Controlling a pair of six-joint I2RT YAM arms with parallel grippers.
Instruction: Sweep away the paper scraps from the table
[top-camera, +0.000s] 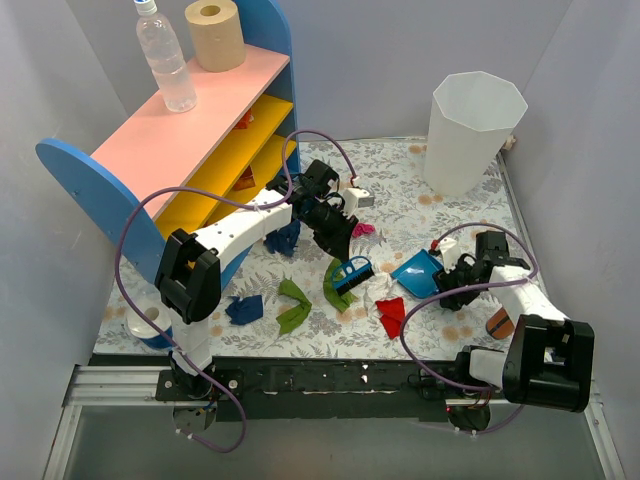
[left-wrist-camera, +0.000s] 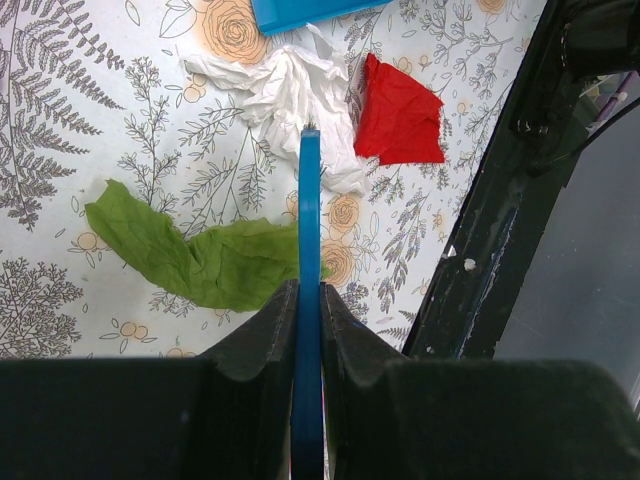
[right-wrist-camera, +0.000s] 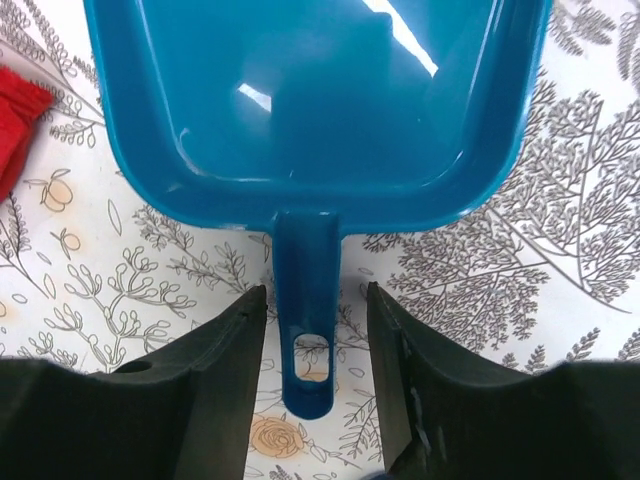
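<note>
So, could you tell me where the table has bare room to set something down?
The table is bare between the white bin and the dustpan, and at the back between the shelf and that bin. The middle is crowded: green scraps, white scrap and red scrap around the brush.

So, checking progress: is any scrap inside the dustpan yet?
No, the dustpan shows only bare blue plastic inside in the right wrist view.

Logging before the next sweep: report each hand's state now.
Left hand: closed on the blue brush.
Right hand: open, straddling the dustpan handle, not gripping it.
</note>
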